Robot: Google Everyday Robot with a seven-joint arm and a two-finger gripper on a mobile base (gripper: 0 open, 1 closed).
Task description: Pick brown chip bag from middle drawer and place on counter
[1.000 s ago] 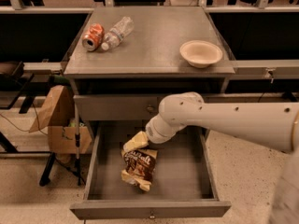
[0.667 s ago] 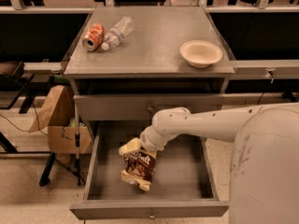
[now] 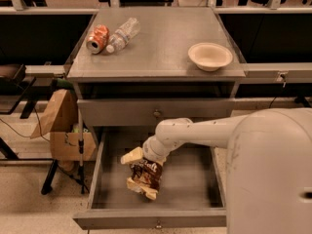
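Observation:
The brown chip bag lies crinkled on the floor of the open middle drawer, left of centre, with a tan end towards the front. My gripper reaches down into the drawer from the right and sits right at the bag's upper end, touching or nearly touching it. My white arm crosses the drawer and hides part of its back. The counter is the grey top of the cabinet above.
On the counter lie an orange soda can and a clear plastic bottle at the back left, and a cream bowl at the right. The upper drawer is closed. A cardboard box and a stand are left of the cabinet.
My gripper has moved left and lower in the drawer, closing in on the bag's upper end. The bag has barely shifted.

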